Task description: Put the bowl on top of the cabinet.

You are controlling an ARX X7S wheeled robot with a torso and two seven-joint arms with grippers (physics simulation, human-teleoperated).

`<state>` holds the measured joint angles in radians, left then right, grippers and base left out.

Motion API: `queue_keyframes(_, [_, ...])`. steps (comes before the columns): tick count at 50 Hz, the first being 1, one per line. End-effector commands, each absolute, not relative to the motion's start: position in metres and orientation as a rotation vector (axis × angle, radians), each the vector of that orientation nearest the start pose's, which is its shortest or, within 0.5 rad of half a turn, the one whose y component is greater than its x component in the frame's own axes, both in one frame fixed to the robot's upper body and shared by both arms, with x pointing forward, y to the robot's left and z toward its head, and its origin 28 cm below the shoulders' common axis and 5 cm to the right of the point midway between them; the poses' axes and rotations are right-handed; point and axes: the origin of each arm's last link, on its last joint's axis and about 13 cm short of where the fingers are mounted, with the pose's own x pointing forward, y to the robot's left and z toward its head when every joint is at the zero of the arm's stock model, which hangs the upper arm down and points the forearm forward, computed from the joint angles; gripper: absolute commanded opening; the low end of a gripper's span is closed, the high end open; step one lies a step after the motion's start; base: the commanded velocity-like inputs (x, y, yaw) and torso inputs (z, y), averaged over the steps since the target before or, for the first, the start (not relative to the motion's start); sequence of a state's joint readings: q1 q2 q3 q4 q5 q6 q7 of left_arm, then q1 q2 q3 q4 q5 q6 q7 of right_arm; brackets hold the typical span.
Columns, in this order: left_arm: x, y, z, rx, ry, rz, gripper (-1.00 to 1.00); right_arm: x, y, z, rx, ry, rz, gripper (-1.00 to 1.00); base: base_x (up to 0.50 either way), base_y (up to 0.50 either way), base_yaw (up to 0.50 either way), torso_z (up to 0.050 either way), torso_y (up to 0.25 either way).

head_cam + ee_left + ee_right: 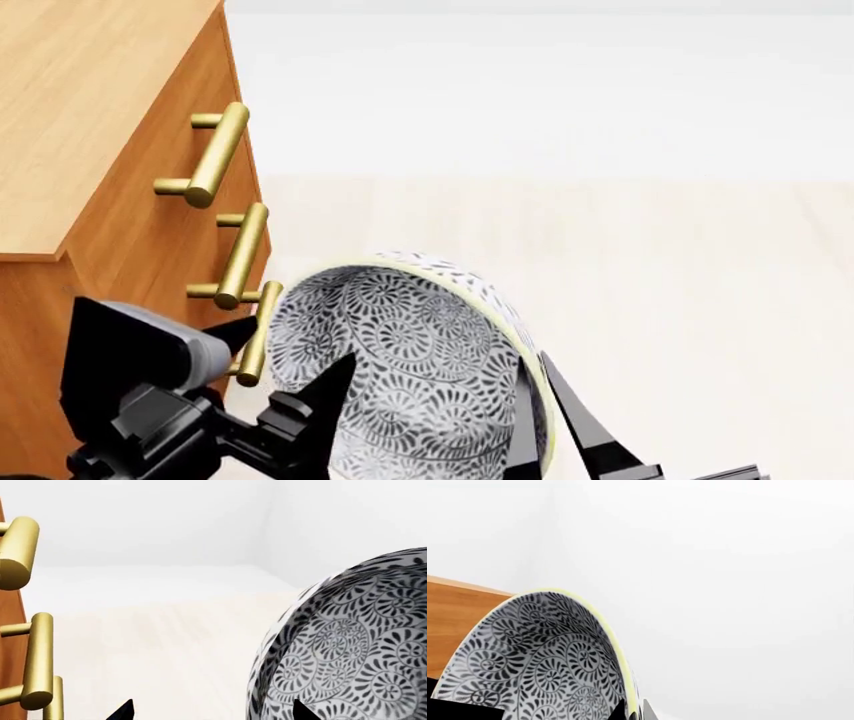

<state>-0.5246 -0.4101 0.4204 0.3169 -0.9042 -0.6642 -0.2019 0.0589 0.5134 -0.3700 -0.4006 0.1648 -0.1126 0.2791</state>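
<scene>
Cabinet: The orange-brown wooden cabinet fills the upper left of the head view, its flat top bare in the part that shows and its brass bar handles stepping down the drawer fronts. It stands higher in the frame than the bowl, so the load evidently needs more lift before it can be set on top.

Floor: The pale floor spreads across the right of the head view, with nothing on it in sight.

Bowl: The deep bowl with its grey-black floral pattern sits at lower centre of the head view, tipped on edge with its mouth turned towards the cabinet and the camera. It is near the lowest handles, clear of the floor and not on the cabinet. The tilt appears to come from being pinched at the rim rather than cradled from beneath.

Right gripper: The right gripper, lower right of the head view, straddles the pale rim, one dark finger inside and one outside, apparently clamped on the wall and carrying the bowl.

Left gripper: The left gripper, lower left, has one dark fingertip against the bowl's patterned side and another towards the handles. Its jaws stand apart with the bowl's rim between them, seemingly steadying the bowl.
</scene>
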Motion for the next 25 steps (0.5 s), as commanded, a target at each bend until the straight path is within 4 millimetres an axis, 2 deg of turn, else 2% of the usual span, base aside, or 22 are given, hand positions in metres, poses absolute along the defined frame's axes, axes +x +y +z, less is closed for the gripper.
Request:
queue_keyframes(1, [0.2582, 0.1845, 0.1376, -0.134, 0.155, -0.539, 1.0, 0.2028, -0.1149, 0.1041, -0.199, -0.467, 0.208, -1.0, 0.0, 0.0, 0.0, 0.0, 0.0])
queue_keyframes(6, [0.2579, 0.1845, 0.1367, -0.129, 0.158, -0.531, 1.0, 0.2028, -0.1149, 0.104, -0.199, -0.466, 0.207, -1.0, 0.0, 0.0, 0.0, 0.0, 0.0])
queue_keyframes(7, [0.2581, 0.1852, 0.1367, -0.13, 0.155, -0.514, -1.0, 0.2026, -0.1149, 0.1039, -0.198, -0.467, 0.207, -1.0, 0.0, 0.0, 0.0, 0.0, 0.0])
queue_keyframes(25, [0.2582, 0.1848, 0.1357, -0.14, 0.16, -0.523, -1.0, 0.2044, -0.1155, 0.1023, -0.2, -0.46, 0.195, -1.0, 0.0, 0.0, 0.0, 0.0, 0.0])
